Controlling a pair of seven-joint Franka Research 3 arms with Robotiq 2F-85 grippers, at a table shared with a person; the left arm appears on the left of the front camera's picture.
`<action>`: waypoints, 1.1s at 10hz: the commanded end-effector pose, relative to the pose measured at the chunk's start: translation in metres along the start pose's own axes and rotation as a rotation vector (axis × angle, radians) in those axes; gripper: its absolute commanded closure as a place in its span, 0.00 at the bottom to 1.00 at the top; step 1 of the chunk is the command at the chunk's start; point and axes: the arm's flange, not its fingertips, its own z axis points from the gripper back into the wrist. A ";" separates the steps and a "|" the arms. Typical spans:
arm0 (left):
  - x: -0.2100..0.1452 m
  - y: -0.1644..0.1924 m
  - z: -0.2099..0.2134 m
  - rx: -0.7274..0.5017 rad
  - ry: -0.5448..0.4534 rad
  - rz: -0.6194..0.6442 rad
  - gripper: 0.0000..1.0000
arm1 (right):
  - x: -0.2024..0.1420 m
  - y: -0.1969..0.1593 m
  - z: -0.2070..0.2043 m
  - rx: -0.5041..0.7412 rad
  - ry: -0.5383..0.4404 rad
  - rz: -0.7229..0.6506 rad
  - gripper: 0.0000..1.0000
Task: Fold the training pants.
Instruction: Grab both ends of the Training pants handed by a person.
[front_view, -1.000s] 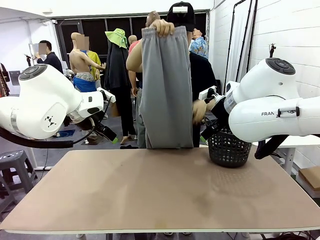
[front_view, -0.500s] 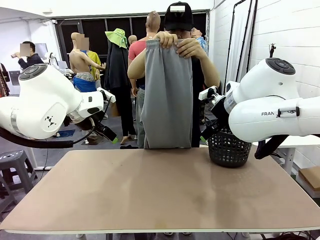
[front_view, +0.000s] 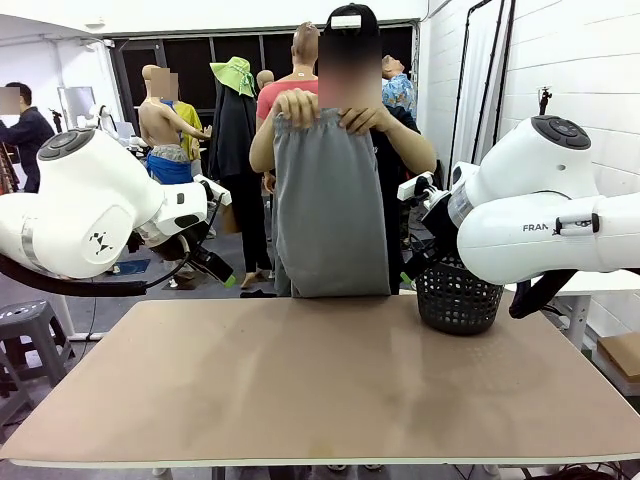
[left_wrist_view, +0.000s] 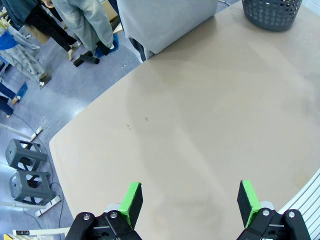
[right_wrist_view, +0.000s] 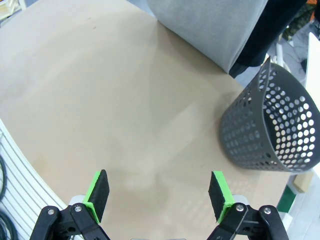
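At the bottom edge of my left wrist view, my left gripper (left_wrist_view: 189, 192) is hanging with its green pads wide apart and nothing between them, over bare table (left_wrist_view: 200, 110). My right gripper (right_wrist_view: 159, 185) is doing the same at the bottom of its own view, jaws spread wide and empty above the tabletop. Farther out, at the right of that view, the basket (right_wrist_view: 270, 125) is standing on the table's far side. Beyond it, the pants (front_view: 330, 210) are not lying on the table at all. They are hanging in the middle of the front view, their long axis running upright. The person's hands (front_view: 297, 105) are pinching the waistband up top, and the hem is dangling at about the table's far edge. From my left jaws the cloth is showing at the top of the frame, a little left of centre. From my right jaws it is showing at the upper right, just beside the basket. So both jaws are facing the pants across open table, well apart from them, and I am judging my right arm slightly the nearer.
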 end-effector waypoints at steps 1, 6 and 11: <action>0.000 0.000 0.001 0.001 -0.002 0.000 0.00 | 0.000 0.000 0.000 0.008 -0.002 -0.005 0.00; 0.000 0.000 0.001 0.001 -0.002 0.000 0.00 | 0.000 0.000 0.000 0.008 -0.002 -0.005 0.00; 0.000 0.000 0.001 0.001 -0.002 0.000 0.00 | 0.000 0.000 0.000 0.008 -0.002 -0.005 0.00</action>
